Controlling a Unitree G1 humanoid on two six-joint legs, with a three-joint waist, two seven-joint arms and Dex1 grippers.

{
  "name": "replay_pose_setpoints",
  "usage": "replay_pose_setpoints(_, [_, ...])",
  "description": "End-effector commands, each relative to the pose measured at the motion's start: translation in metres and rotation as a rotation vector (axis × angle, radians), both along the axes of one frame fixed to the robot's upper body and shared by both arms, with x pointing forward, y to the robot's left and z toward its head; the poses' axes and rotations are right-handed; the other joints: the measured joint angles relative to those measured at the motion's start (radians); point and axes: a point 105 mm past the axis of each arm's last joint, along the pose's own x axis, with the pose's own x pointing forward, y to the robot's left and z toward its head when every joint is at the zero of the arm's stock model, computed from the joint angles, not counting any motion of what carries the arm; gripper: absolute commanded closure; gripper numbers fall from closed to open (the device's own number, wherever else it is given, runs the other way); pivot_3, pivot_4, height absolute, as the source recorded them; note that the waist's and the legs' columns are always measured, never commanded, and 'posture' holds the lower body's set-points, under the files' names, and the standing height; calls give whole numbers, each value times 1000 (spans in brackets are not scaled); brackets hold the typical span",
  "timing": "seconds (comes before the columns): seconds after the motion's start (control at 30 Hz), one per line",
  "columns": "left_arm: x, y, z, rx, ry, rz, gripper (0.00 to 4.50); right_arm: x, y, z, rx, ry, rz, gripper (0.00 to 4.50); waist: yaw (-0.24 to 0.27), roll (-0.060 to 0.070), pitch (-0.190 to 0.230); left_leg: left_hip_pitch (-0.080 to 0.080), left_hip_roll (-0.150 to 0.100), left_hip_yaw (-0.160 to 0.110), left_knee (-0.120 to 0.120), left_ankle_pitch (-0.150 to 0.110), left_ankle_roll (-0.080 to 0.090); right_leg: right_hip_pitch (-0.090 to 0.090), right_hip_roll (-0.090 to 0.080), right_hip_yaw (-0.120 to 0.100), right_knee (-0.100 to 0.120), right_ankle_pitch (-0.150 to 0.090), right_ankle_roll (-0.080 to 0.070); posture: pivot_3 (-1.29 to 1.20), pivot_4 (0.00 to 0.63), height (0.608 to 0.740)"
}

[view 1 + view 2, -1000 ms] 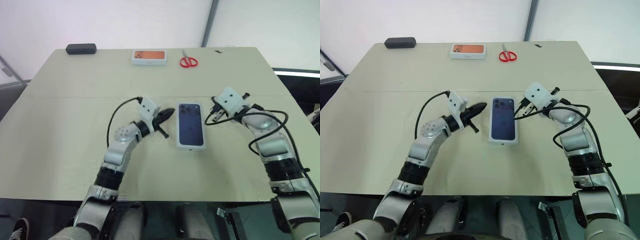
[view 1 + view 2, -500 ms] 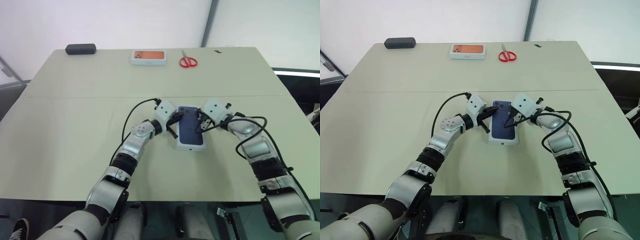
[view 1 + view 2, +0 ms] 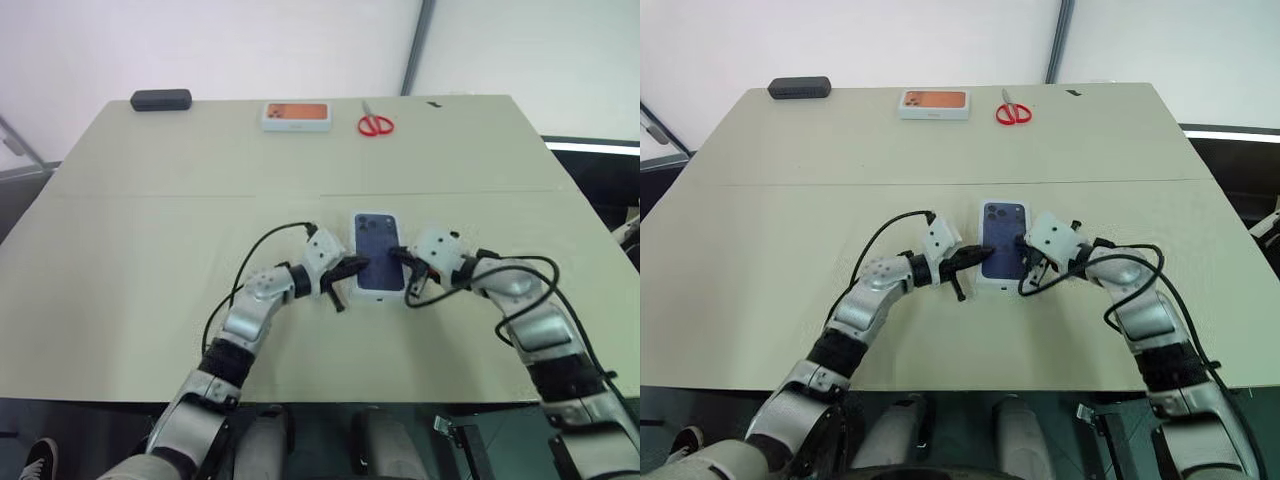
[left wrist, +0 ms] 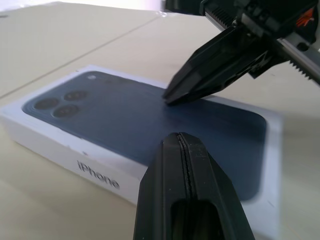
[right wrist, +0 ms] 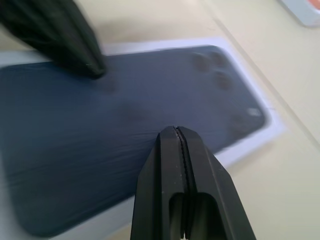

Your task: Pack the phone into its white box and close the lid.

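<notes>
The lid (image 3: 378, 256) lies on the table (image 3: 140, 250) near its middle, flanked by the left gripper (image 3: 350, 270) and the right gripper (image 3: 400, 257). Behind, along the far edge, a case (image 3: 161, 99), a second box (image 3: 297, 115) and scissors (image 3: 377, 123) are ranged left to right.

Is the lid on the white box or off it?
On: the lid caps the box, picture side up, no base visible beside it.

Looks like a lab or test room: big plain desk (image 3: 150, 230) in the middle, bare white walls (image 3: 200, 40) along the top, red scissors (image 3: 377, 123) lying at upper middle.
</notes>
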Motion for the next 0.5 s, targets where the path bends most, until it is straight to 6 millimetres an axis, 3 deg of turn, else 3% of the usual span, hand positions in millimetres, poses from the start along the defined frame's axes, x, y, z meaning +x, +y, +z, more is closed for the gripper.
replay_pose_setpoints(0.03, [-8,-4,5,-1,-5,-60,4500,-19,4,-16,-14,120,70,4475,-1,-1,-1,0,0,0,0,0,0,0,0,0,0,0,0,0,150,740])
replay_pose_setpoints(0.2, [-2,-1,9,-30,14,-32,4500,-8,13,0,159,152,9,4475,-5,-2,-1,0,1,0,0,0,0,0,0,0,0,0,0,0,150,740])
replay_pose_setpoints(0.27, [4,4,15,-101,98,-15,4500,-5,17,14,271,170,3,3971,-4,-2,-1,0,1,-1,0,0,0,-1,0,0,0,0,0,0,150,740])
replay_pose_setpoints(0.37, [12,22,26,-118,77,26,3660,-3,18,27,313,138,15,2687,-2,-2,-1,-2,1,-2,0,0,0,-3,0,0,0,0,0,0,150,740])
replay_pose_setpoints(0.5, [20,60,41,-74,-32,125,1747,2,4,38,355,115,-29,682,-2,-2,-1,-2,1,-3,-1,0,0,-4,0,0,0,0,0,0,150,740])
